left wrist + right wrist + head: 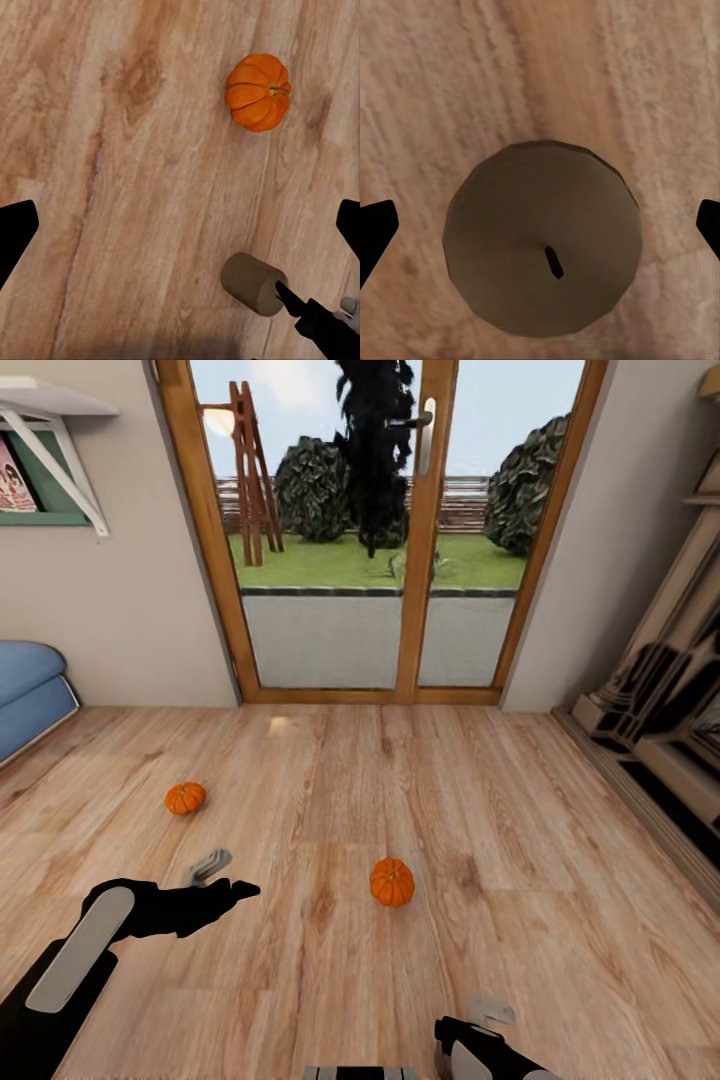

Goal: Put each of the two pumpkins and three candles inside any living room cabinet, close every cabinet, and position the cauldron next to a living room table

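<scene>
We are lining up on a candle (542,238) standing on the floor (400,980), centred in the right wrist view under our right gripper (478,1032), whose jaws stand apart; next we judge it must descend and close. The left gripper (215,875) hangs open at lower left, two pumpkins (392,882) lie mid-frame, nothing blocks us.

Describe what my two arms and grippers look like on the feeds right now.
Both are matte black. The left arm carries a long, rounded light-grey panel, and its left gripper has a grey finger and a black one. The right gripper is black with a pale grey finger. In both wrist views the fingertips are plain black wedges. No cables or markings are visible.
</scene>
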`<state>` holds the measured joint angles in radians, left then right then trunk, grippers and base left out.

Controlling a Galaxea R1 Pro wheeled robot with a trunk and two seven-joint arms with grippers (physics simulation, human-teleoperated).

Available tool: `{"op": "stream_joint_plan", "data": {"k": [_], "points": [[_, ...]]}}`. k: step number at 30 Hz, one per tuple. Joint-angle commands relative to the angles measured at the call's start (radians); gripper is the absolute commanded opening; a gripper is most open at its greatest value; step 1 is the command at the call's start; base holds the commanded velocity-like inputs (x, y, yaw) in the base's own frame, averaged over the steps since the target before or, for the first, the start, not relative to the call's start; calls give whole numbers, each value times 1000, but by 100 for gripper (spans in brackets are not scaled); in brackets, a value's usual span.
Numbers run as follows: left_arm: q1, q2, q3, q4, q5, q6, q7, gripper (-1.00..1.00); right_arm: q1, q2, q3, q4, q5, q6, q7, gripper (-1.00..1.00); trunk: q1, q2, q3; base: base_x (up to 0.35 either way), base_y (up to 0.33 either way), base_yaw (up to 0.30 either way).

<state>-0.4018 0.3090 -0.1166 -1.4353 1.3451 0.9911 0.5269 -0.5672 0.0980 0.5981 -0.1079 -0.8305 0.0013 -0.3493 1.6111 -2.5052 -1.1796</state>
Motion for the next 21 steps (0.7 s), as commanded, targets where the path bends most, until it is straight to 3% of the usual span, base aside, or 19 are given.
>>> {"op": "stream_joint_plan", "data": {"k": [1,12,17,21], "points": [[0,1,-1,-1,12,0,11,100,0,0,9,-1,-9,0,-5,100,0,-1,-5,0,0,0],[0,2,-3,-2,15,0,11,100,0,1,9,-2,-9,-1,-5,100,5,-3,-47,0,0,0],[0,2,-3,-2,16,0,10,100,0,2,9,-2,-8,-2,-5,100,5,-3,-47,0,0,0],[0,2,-4,-2,16,-1,11,100,0,2,9,-2,-7,-3,-5,100,7,-4,-63,0,0,0]]}}
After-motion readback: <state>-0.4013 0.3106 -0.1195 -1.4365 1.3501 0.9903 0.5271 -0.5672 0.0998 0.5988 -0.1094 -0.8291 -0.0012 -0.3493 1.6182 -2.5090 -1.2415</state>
